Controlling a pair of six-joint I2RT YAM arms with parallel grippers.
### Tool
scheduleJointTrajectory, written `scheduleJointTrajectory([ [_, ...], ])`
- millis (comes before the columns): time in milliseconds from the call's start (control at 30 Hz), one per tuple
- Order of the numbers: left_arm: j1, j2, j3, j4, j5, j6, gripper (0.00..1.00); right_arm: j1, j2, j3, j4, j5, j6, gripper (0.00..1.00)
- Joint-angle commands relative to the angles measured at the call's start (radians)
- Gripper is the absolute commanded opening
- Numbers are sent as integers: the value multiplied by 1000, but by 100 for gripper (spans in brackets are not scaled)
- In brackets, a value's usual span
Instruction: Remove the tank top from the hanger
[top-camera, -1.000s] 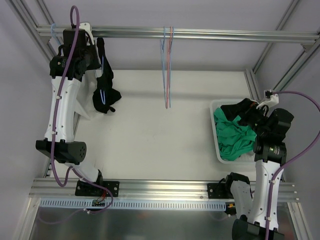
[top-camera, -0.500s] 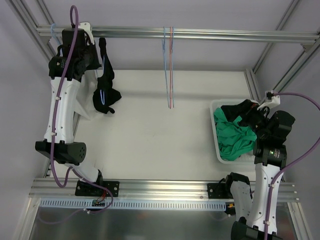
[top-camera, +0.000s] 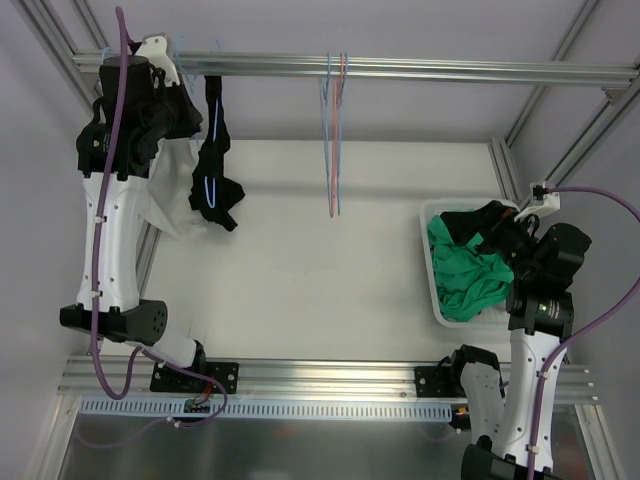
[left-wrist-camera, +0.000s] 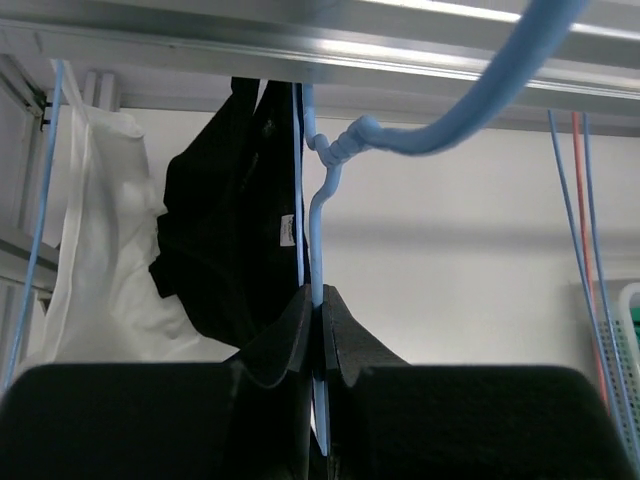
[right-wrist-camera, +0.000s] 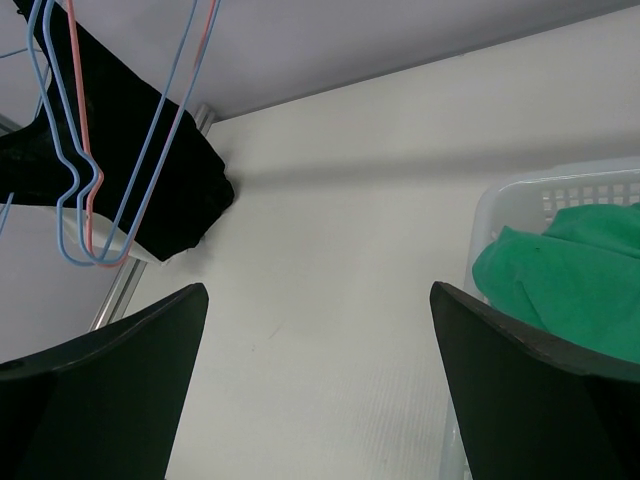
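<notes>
A black tank top (top-camera: 213, 180) hangs on a thin blue hanger (top-camera: 213, 118) from the top rail at the far left. In the left wrist view the tank top (left-wrist-camera: 225, 250) drapes to the left of the hanger's wire (left-wrist-camera: 316, 215), and the hook curves over the rail. My left gripper (left-wrist-camera: 320, 300) is shut on that wire just below the twisted neck; in the top view it (top-camera: 190, 100) sits right beside the garment. My right gripper (right-wrist-camera: 318, 330) is open with nothing between its fingers, well above the table by the basket (top-camera: 430, 260).
A white garment (top-camera: 170, 195) hangs left of the tank top, behind my left arm. Two bare hangers, blue and pink (top-camera: 333, 140), dangle mid-rail. The white basket at right holds green cloth (top-camera: 465, 270). The aluminium rail (top-camera: 450, 70) spans the back.
My left gripper has closed onto the blue hanger's wire and the arm has risen toward the rail. The tank top has shifted slightly right. The right arm has barely moved.
</notes>
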Motion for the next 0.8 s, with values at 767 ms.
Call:
scheduleJointTrajectory([
  [767, -138, -667, -885, 125, 373, -111, 0, 544, -74, -72, 232, -31, -6, 97],
])
